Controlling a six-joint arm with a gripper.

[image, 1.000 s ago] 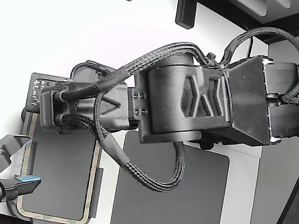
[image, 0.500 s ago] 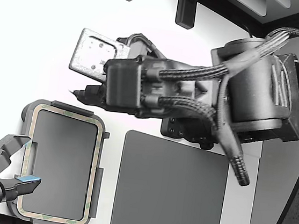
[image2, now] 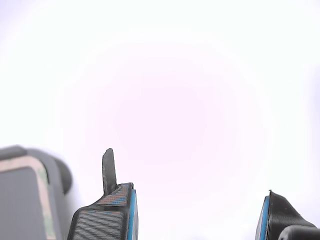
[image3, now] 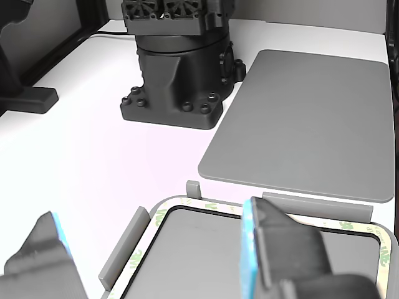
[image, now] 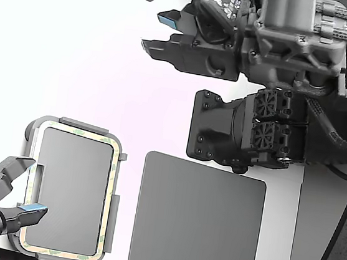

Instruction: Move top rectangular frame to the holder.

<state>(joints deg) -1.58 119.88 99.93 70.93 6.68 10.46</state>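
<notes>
The top rectangular frame [image: 112, 186], a thin beige rim with greenish mottling around a dark centre, lies flat inside the holder [image: 32, 134], a light grey tray with raised tabs, at the lower part of the exterior view's left. My gripper [image: 156, 32] is high at the top of the exterior view, well apart from the holder, open and empty. The wrist view shows its two blue-padded fingers spread with nothing between them [image2: 197, 215], and a corner of the frame [image2: 42, 185] in the holder [image2: 60, 172]. The other view shows the frame [image3: 187, 205] seated inside the holder's tabs [image3: 124, 249].
A larger plain dark grey mat [image: 198, 217] lies beside the holder, towards the exterior view's right. The arm's black base [image: 223, 129] stands behind the mat. A second arm's blue-padded gripper [image: 20, 210] hovers at the holder's near corner.
My arm has swung up and away from over the holder to the exterior view's top right. The frame stays in the holder, now fully uncovered.
</notes>
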